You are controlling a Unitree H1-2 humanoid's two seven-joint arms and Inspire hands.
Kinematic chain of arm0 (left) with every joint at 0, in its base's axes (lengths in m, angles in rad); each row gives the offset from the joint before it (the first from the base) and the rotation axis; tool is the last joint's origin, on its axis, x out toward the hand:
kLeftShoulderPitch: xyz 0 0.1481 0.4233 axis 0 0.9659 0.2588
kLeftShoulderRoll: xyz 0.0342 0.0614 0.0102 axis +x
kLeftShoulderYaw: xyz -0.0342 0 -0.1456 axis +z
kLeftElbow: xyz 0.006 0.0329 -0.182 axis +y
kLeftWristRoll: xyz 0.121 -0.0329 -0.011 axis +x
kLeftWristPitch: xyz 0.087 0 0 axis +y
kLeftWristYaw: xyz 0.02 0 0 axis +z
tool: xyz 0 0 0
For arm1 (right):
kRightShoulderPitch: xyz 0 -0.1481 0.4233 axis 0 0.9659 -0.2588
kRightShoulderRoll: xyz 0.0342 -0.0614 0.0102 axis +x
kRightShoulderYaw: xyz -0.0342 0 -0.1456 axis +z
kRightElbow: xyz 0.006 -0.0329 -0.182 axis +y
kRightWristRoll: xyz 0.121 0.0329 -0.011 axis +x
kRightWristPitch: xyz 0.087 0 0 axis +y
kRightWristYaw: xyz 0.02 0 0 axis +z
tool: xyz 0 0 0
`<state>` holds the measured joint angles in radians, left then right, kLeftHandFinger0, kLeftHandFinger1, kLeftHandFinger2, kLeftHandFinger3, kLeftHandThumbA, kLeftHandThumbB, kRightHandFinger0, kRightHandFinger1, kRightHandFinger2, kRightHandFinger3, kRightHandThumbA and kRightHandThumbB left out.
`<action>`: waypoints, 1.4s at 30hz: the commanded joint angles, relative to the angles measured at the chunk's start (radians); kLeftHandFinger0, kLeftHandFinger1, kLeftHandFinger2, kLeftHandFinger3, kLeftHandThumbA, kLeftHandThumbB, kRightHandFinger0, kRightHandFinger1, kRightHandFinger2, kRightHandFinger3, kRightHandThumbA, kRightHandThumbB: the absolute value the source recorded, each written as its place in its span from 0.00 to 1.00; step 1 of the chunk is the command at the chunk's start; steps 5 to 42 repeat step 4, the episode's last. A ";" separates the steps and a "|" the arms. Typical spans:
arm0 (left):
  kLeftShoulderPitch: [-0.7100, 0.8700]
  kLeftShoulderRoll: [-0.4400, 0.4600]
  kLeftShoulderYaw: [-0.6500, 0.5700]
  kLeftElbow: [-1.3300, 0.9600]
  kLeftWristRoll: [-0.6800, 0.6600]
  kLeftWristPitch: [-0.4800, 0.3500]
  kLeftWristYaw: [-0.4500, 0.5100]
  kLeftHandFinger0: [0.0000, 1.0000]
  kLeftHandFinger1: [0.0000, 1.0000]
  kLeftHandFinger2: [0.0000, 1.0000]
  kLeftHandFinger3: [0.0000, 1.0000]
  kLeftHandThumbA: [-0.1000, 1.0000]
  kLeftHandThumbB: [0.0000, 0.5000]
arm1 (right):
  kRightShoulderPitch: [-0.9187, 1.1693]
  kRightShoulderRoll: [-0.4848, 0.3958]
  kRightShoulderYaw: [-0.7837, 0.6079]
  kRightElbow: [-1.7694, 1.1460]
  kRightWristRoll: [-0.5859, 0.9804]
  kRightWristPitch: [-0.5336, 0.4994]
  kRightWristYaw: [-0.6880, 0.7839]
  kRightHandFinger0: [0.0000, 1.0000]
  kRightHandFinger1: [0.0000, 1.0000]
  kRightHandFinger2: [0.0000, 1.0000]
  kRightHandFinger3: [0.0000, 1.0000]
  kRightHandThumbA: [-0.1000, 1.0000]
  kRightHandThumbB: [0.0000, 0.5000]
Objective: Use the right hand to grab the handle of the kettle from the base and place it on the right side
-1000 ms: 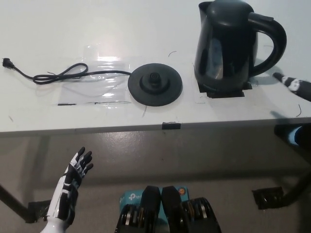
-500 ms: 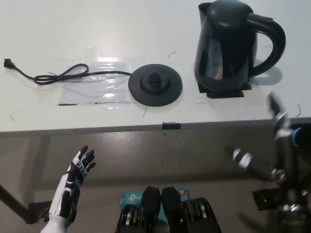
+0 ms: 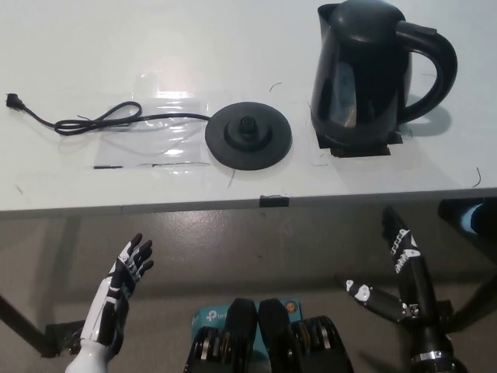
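— Head view: where are the hands?
— Below the table's (image 3: 93,203) near edge. Black right hand (image 3: 400,276), fingers spread and empty, has dropped off the tabletop since a second ago; white left hand (image 3: 124,281) rests, fingers apart.
— The kettle (image 3: 365,74)?
— Glossy black, curved handle, right of the round base (image 3: 248,134). Cord (image 3: 101,118) trails left.

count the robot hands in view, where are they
2. The white left hand hangs at lower left below the table edge, fingers spread. The black right hand is at lower right, also below the table, open and empty.
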<state>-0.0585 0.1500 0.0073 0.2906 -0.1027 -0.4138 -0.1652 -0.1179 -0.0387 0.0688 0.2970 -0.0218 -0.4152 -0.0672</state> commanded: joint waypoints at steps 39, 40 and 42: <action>0.003 0.014 0.003 -0.009 0.029 -0.030 0.006 1.00 1.00 1.00 1.00 1.00 1.00 | 0.028 -0.007 0.008 -0.016 -0.045 -0.055 -0.011 1.00 1.00 1.00 1.00 1.00 0.55; 0.003 0.014 0.003 -0.009 0.029 -0.030 0.006 1.00 1.00 1.00 1.00 1.00 1.00 | 0.028 -0.007 0.008 -0.016 -0.045 -0.055 -0.011 1.00 1.00 1.00 1.00 1.00 0.55; 0.003 0.014 0.003 -0.009 0.029 -0.030 0.006 1.00 1.00 1.00 1.00 1.00 1.00 | 0.028 -0.007 0.008 -0.016 -0.045 -0.055 -0.011 1.00 1.00 1.00 1.00 1.00 0.55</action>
